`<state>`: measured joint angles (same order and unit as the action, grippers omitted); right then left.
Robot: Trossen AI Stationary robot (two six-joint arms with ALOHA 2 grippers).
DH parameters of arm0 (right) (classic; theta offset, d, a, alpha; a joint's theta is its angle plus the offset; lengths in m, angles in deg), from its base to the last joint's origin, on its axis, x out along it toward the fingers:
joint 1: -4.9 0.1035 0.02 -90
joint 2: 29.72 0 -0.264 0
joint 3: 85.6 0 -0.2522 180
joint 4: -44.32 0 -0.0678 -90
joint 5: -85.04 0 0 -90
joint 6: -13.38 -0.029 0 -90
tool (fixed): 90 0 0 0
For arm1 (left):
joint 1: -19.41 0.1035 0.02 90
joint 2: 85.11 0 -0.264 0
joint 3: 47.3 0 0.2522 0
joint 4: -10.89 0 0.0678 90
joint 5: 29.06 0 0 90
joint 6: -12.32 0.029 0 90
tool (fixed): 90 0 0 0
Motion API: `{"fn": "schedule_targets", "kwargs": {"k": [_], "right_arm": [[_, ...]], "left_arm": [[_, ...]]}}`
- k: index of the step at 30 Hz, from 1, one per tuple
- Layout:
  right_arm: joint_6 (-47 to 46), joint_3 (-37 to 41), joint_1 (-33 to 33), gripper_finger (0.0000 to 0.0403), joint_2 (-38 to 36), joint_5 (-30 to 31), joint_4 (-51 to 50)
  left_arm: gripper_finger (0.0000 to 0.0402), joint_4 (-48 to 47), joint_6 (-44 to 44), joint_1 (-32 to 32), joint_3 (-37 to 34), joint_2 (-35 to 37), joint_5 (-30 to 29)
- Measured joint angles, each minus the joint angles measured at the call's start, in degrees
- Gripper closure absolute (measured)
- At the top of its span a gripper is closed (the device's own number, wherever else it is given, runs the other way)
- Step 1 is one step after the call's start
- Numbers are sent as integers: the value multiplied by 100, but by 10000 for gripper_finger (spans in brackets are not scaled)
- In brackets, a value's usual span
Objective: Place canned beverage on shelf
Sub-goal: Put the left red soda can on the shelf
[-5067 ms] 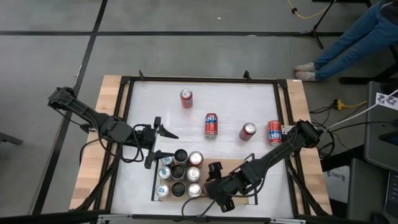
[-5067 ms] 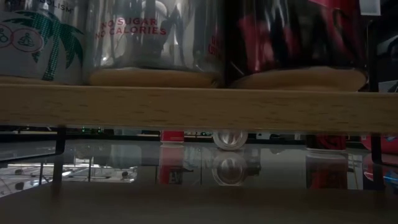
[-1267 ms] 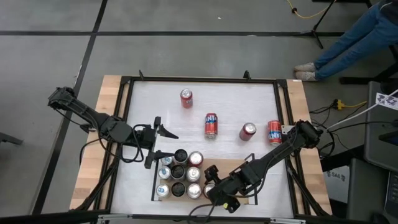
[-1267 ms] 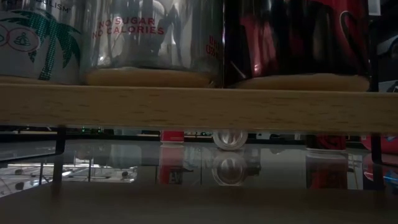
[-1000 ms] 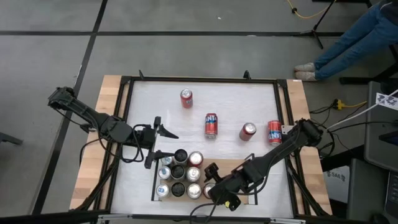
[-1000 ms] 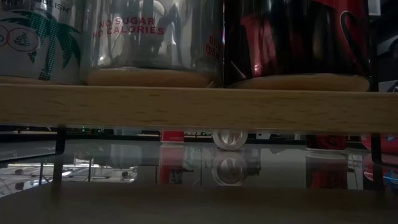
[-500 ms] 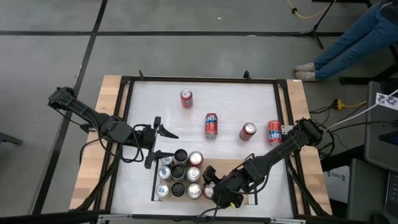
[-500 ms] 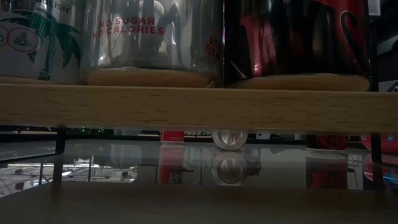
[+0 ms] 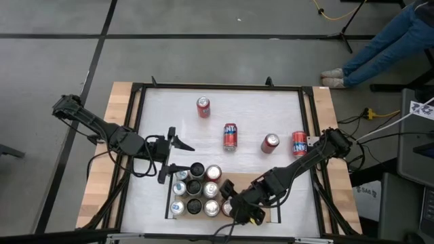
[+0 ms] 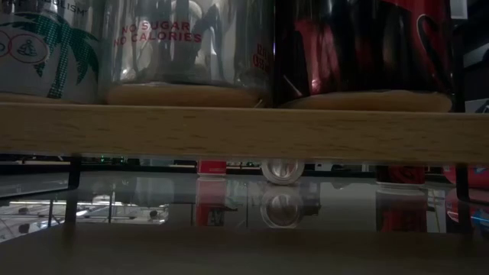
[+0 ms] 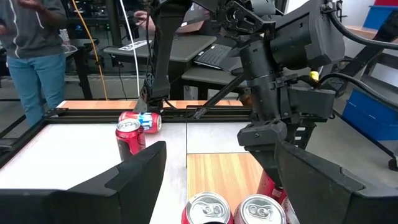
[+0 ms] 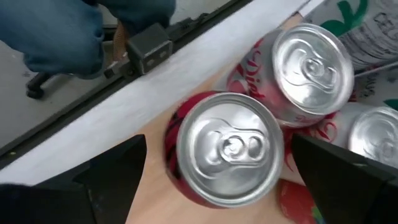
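My right gripper (image 9: 234,203) hung low over the shelf (image 9: 264,181), fingers spread wide on either side of a red can (image 12: 224,146) standing upright on the wood beside the Diet Coke can (image 12: 297,74); I could not confirm contact, and judged it released. My left gripper (image 9: 173,155) waited beside the cluster, fingers apart and empty. Four red cans (two lying flat (image 9: 230,136)) remained on the white tabletop (image 9: 251,108), unshelved.

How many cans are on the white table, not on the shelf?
4: one upright at the far side, one in the middle, one beside it, one by the right rail. None seem hidden.
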<state>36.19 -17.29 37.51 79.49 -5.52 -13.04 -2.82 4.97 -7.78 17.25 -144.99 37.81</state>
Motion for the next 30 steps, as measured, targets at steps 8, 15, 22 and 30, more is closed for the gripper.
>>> {"fn": "schedule_targets", "kwargs": {"k": [8, 15, 22, 30], "right_arm": [[-3, 2, -1, 15, 0, -204, -1], [-3, 4, -1, 15, 0, -203, 5], [-1, 7, -1, 15, 35, -103, 25], [17, 11, 1, 15, 166, 4, -2]], "left_arm": [[108, 0, -2, 0, 2, 0, -5], [108, 0, -2, 0, 2, 0, -3], [108, 0, -2, 0, 0, 0, -3], [108, 2, -2, -1, -1, 0, -3]]}}
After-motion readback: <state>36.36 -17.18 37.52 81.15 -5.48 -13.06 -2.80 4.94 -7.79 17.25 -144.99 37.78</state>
